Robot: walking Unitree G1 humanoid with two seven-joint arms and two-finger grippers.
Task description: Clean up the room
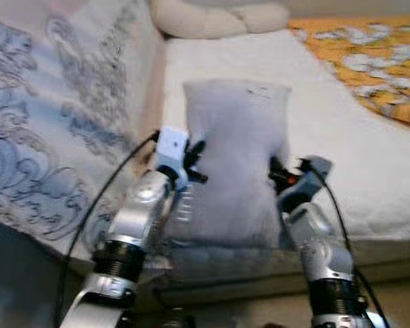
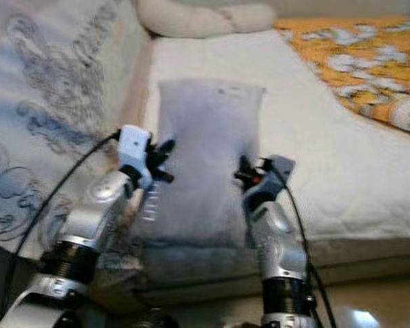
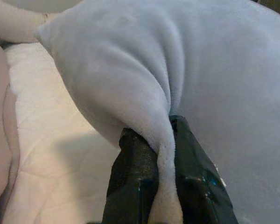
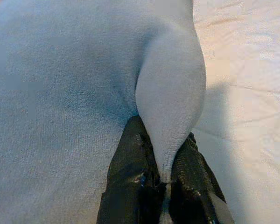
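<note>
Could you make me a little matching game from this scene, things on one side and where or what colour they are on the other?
Things:
1. pale blue pillow
2. orange flowered blanket
3. cream bolster
4. left hand

Descriptions:
A. lies along the head of the bed
B. pinched on both side edges by the hands
C. spread over the bed's far right part
D. shut on the pillow's left edge

Pairs: 1-B, 2-C, 3-A, 4-D
</note>
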